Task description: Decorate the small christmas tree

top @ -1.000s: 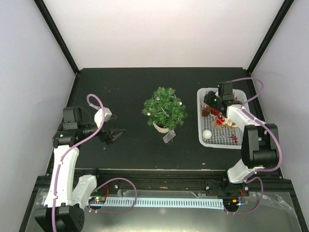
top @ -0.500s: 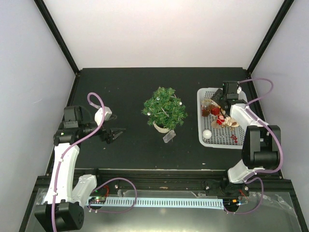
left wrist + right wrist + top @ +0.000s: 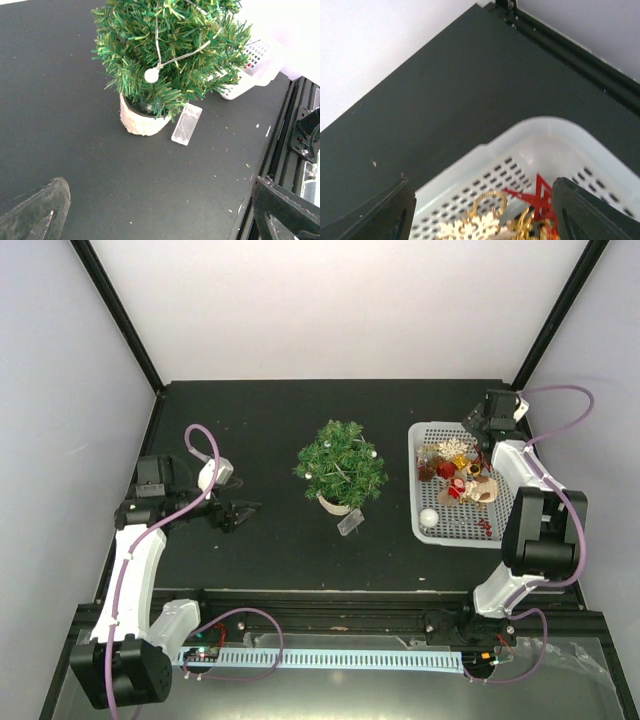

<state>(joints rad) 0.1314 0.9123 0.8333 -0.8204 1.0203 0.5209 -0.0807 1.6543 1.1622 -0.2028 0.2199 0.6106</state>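
Black fingers of the right claw [image 3: 485,205] stand wide apart with nothing between them. A second ago it hung over the far left part of the basket [image 3: 415,480]; now it has drawn back to the far right corner, above a gold snowflake [image 3: 470,227] and a red star [image 3: 540,195]. No ornament came up with it, so the pick is probably still to do. The left claw [image 3: 240,512], equally wide and empty, waits at the left, facing the tree [image 3: 342,467], which stands mid-table, left of the basket.
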